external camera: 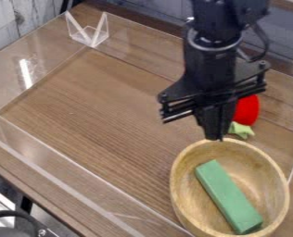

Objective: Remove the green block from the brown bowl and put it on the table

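The green block [227, 196] lies flat inside the brown bowl [184, 167], running diagonally from the upper left to the lower right of its floor. The bowl sits on the table [99, 102] at the lower right. My gripper [215, 130] hangs above the bowl's far rim, pointing down. Its dark fingers are pressed together with nothing between them. It is clear of the block and does not touch it.
A red strawberry-like toy [247, 109] with green leaves lies just behind the bowl, partly hidden by the gripper. Low clear acrylic walls [25, 69] edge the table at the left and front. A small clear stand [84, 32] sits at the back.
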